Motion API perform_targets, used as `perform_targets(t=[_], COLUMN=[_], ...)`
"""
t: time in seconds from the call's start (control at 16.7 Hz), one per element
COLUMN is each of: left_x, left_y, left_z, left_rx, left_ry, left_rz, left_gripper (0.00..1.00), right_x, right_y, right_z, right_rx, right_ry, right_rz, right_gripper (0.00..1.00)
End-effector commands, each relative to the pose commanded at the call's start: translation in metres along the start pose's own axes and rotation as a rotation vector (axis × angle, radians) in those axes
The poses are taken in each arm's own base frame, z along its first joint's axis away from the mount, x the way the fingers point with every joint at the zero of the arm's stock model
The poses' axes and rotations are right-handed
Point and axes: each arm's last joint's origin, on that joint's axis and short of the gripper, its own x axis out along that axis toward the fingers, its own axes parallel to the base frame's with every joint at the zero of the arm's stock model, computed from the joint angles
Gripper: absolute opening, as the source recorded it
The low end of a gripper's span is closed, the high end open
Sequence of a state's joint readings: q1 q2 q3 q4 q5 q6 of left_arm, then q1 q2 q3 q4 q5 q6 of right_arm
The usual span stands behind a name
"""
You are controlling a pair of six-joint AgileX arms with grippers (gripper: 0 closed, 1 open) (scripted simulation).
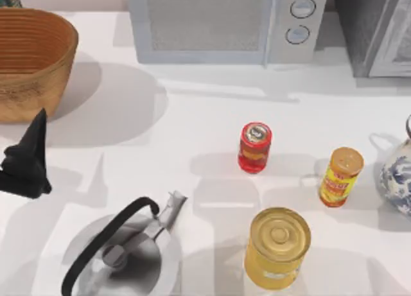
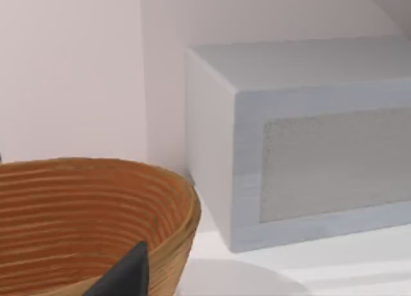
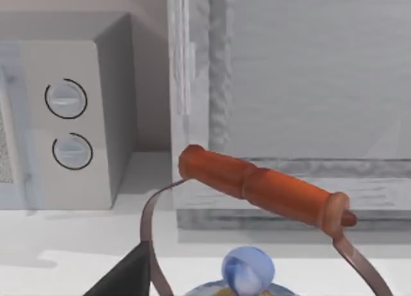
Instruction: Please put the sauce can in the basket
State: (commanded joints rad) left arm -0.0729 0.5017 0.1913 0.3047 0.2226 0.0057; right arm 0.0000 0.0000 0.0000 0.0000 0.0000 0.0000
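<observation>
The sauce can (image 1: 255,147), small and red with a yellow-orange band, stands upright near the middle of the table. The wicker basket (image 1: 35,36) sits at the far left back corner, and its ribbed rim (image 2: 96,180) shows close in the left wrist view. My left gripper (image 1: 37,132) hovers at the left edge, just in front of the basket and far left of the sauce can. A dark part of it (image 2: 128,273) shows against the basket. A dark part of my right gripper (image 3: 125,277) hangs above the teapot at the right.
A slim orange-yellow can (image 1: 340,177) and a large gold can (image 1: 277,248) stand right of and in front of the sauce can. A metal kettle (image 1: 125,254) is at front left, a microwave (image 1: 225,23) at the back, a blue-white teapot (image 1: 398,174) at the right edge.
</observation>
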Motion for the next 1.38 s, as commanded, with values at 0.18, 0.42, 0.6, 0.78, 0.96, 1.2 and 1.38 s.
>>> perform_targets(t=[0.18,0.42,0.6,0.78,0.96,1.2,1.38], left_x=[0.036,0.099,0.148,0.191,0.222,0.243,0.246], left_y=[-0.002,-0.008,-0.015,-0.026,-0.038,-0.053,-0.063], left_z=[0.015,0.016,-0.002,-0.036,-0.080,-0.140,-0.175], left_rx=[0.000,0.000,0.004,0.010,0.014,0.020,0.022], left_ry=[0.003,0.003,-0.002,-0.006,-0.009,-0.013,-0.013], left_rz=[-0.157,-0.377,-0.540,-0.695,-0.836,-0.990,-1.080], left_gripper=[1.00,1.00,1.00,1.00,1.00,1.00,1.00], right_x=[0.000,0.000,0.000,0.000,0.000,0.000,0.000], right_y=[0.000,0.000,0.000,0.000,0.000,0.000,0.000], right_z=[0.000,0.000,0.000,0.000,0.000,0.000,0.000], right_rx=[0.000,0.000,0.000,0.000,0.000,0.000,0.000], right_ry=[0.000,0.000,0.000,0.000,0.000,0.000,0.000], right_rz=[0.000,0.000,0.000,0.000,0.000,0.000,0.000], right_gripper=[1.00,1.00,1.00,1.00,1.00,1.00,1.00])
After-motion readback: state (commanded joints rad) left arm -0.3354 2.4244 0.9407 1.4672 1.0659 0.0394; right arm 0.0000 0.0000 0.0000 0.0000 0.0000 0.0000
